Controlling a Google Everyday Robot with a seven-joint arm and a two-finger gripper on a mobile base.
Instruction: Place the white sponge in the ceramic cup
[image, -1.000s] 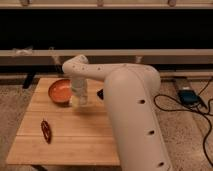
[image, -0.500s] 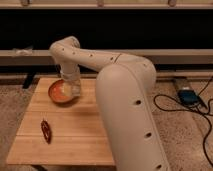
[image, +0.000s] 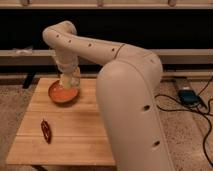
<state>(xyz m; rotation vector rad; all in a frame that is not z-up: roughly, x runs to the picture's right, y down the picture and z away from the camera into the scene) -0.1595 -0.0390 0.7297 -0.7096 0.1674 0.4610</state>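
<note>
Hanging high above the orange bowl (image: 53, 93), the gripper (image: 70, 83) has its fingers clenched, contents unclear.

We see the thick white base link (image: 132, 110) filling the foreground on the right. From its top the arm (image: 97, 49) stretches back and to the left, up to a rounded elbow (image: 59, 36). Below that bend the hand (image: 69, 84) hangs pointing straight down at the left of our view, its fingers closed together.
</note>
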